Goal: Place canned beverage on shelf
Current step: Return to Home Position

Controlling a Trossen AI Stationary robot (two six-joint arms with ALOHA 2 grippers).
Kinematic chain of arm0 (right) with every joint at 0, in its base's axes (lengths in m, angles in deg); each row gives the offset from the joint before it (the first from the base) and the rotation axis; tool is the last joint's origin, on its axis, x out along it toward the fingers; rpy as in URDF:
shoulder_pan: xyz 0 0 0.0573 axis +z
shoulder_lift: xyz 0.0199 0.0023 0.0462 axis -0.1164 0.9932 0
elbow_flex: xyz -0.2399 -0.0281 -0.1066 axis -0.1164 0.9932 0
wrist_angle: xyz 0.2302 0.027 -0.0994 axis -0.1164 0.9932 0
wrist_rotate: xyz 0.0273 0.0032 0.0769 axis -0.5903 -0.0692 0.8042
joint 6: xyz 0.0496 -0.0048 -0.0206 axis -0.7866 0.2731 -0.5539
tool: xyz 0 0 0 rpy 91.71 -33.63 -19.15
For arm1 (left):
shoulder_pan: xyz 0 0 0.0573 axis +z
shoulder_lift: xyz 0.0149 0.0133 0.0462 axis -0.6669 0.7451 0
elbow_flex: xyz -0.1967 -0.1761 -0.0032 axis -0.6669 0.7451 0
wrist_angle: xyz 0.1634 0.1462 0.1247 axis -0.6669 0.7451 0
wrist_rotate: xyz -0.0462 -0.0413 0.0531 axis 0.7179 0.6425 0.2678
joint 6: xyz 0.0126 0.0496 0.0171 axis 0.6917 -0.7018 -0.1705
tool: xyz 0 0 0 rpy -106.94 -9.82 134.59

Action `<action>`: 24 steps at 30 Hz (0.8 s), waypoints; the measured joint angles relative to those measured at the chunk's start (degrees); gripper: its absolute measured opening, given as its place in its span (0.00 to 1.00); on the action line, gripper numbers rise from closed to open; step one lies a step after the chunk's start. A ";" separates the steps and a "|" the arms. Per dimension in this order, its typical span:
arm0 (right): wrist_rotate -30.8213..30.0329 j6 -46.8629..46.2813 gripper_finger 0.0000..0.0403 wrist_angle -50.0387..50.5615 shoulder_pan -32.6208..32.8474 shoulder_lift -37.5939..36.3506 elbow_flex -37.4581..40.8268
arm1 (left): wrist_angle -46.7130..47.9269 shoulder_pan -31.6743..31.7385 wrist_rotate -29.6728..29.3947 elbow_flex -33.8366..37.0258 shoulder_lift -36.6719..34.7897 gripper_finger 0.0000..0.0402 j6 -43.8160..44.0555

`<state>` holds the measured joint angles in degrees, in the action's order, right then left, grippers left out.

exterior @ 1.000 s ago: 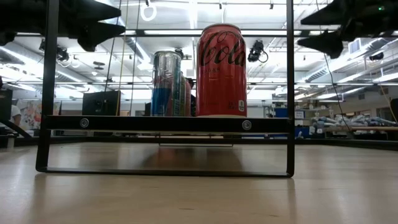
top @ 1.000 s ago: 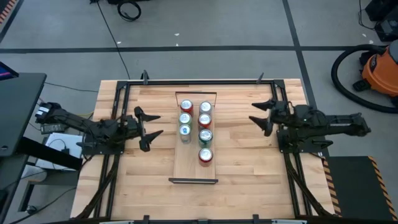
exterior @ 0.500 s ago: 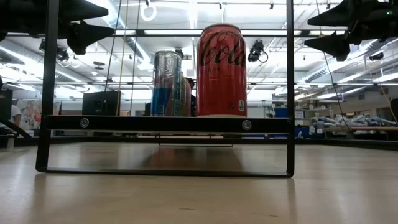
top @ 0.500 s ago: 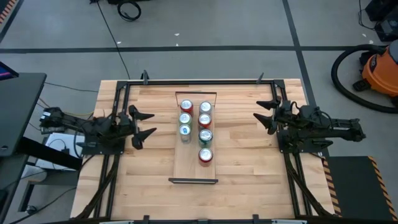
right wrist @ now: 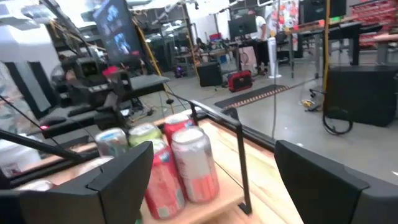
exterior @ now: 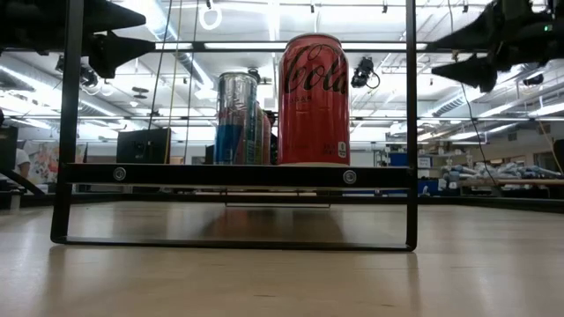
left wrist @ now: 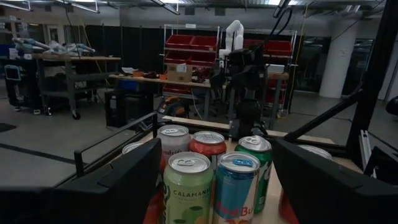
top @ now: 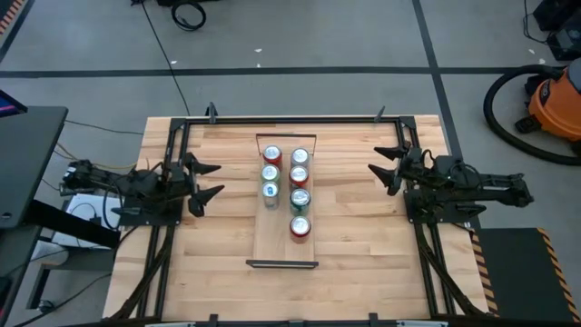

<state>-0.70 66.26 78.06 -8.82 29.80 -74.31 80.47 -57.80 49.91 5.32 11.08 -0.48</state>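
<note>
Hovering above the bench (top: 363, 245), the left tool (top: 218, 179) has its fingers spread wide and holds nothing. The right tool (top: 374, 161) facing it is likewise spread and empty. The shelf (top: 277, 247) lies between the two tools, well ahead of each pair of fingertips. Seven cans (top: 270, 173) stand upright on it in two rows. We see no can left on the bench itself, so we judge the placing done.

Straight ahead of the left tool, a pale green can (left wrist: 188, 186) and a blue can (left wrist: 236, 183) stand closest to it. They sit side by side, touching or very nearly so. A red can (top: 300, 226) ends the row nearer the right tool and stands apart from its neighbours.

We expect these cans to be smooth, thin-walled metal. They should be stiff enough if sealed and full, and then moderately heavy, but easy to dent under a hard squeeze. A round, glossy wall can slip or turn between the fingers. We would therefore take one at about mid-height, with fingers on opposite sides, and keep it upright. The packed cans leave little room for a finger between them. The lone red can offers free sides, so we judge it the easiest to reach without knocking the others.
</note>
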 joint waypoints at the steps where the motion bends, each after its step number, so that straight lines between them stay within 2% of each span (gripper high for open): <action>1: -0.53 -0.15 0.86 -0.15 0.00 -0.28 0.83 | 0.57 0.00 -0.01 0.00 -0.40 0.78 0.00; 10: -0.89 -1.56 0.86 -3.00 -1.38 -5.95 7.31 | -0.06 0.00 2.12 1.56 -1.95 0.72 2.30; 15: -0.60 -2.58 0.86 -4.91 -2.55 -5.89 10.05 | -2.83 0.00 2.34 6.31 -1.90 0.68 3.39; 19: -0.55 -4.99 0.86 -4.96 -3.08 -5.87 11.12 | -3.40 0.00 2.52 6.60 -1.98 0.66 1.97; 24: -2.90 -7.58 0.86 -6.27 -3.21 -5.63 12.03 | -3.45 -0.02 6.28 6.60 -2.62 0.63 -0.29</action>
<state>-3.60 58.68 71.79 -12.03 24.16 -62.28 77.02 -57.82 56.19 11.92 8.45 -0.76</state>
